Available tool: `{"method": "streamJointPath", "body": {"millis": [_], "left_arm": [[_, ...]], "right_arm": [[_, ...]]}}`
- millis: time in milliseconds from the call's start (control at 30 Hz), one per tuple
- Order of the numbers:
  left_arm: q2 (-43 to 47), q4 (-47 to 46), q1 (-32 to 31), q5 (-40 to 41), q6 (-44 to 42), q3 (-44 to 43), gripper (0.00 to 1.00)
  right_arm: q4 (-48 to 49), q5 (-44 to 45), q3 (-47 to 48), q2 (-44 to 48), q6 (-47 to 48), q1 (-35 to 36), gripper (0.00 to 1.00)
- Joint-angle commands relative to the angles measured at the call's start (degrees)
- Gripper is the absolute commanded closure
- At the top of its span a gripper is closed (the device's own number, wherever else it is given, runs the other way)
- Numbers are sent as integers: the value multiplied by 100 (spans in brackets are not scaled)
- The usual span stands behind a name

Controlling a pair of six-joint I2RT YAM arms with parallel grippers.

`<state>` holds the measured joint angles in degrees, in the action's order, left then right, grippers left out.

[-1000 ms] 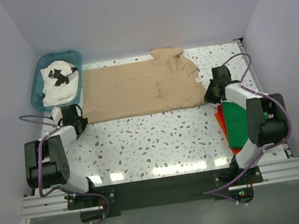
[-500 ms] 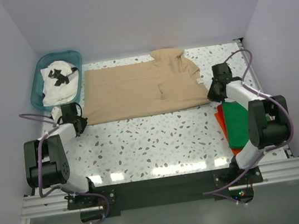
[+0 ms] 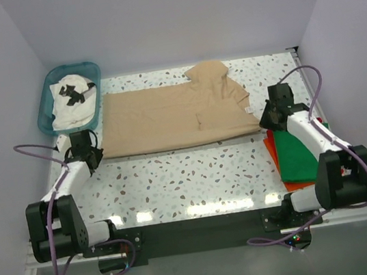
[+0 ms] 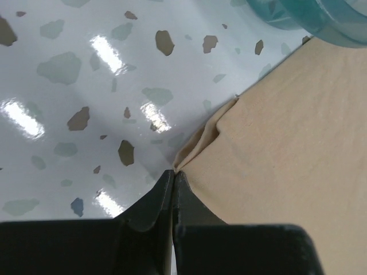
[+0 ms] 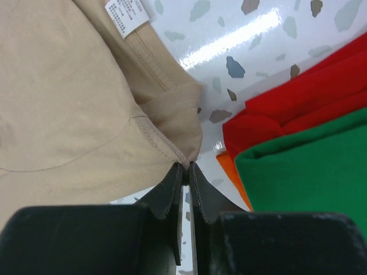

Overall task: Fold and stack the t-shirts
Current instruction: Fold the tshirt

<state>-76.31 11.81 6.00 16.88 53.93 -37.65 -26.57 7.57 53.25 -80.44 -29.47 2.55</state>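
Top external: speckled surface point(image 3: 196, 177) carries the tan t-shirt point(image 3: 166, 116), spread flat across the far half with one sleeve bunched at the far right. Teal basket point(image 3: 49, 88) at far left holds the crumpled white printed t-shirt point(image 3: 72, 106). Green t-shirt point(image 3: 300, 154) lies folded on the red-orange t-shirt point(image 3: 269, 147) at the right edge.

Left tool point(image 4: 174, 175) is pressed together, pinching the tan shirt's near-left corner. Right tool point(image 5: 186, 167) pinches its near-right hem corner, just beside the stack.

Step, as I judge it: grasp made to drag the shirt nearer, near edge lifted a little. Next move calls for letting go of both corners.

Hard to tell:
- how much cloth sits inside either pinch
- the red-orange shirt, mostly hidden under the green
- the white shirt's print, unreadable
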Motion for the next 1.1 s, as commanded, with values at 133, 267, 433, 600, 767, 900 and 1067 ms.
{"method": "streamJointPath", "body": {"millis": [133,267,433,600,767,900,1067], "left_arm": [[1179,962,86,588,-137,389,100],[1820,1331,94,676,-164,556,100],[2269,1727,86,719,-102,697,100],[2490,1895,86,676,-49,733,95],[2507,1842,94,509,-207,531,60],[2446,1457,94,202,-532,233,57],[1588,639,51,-466,-998,-469,57]], "right_arm": [[-656,-63,-491,1232,109,-61,99],[-1052,-282,-763,1882,21,-61,99],[-1561,-423,-1009,2637,-32,-61,98],[-1843,-634,-975,2982,-164,-61,78],[-1975,-538,-659,3061,-85,-61,50],[-1659,-686,-466,2650,99,-61,48],[-817,-1205,-35,1832,205,-52,48]]}}
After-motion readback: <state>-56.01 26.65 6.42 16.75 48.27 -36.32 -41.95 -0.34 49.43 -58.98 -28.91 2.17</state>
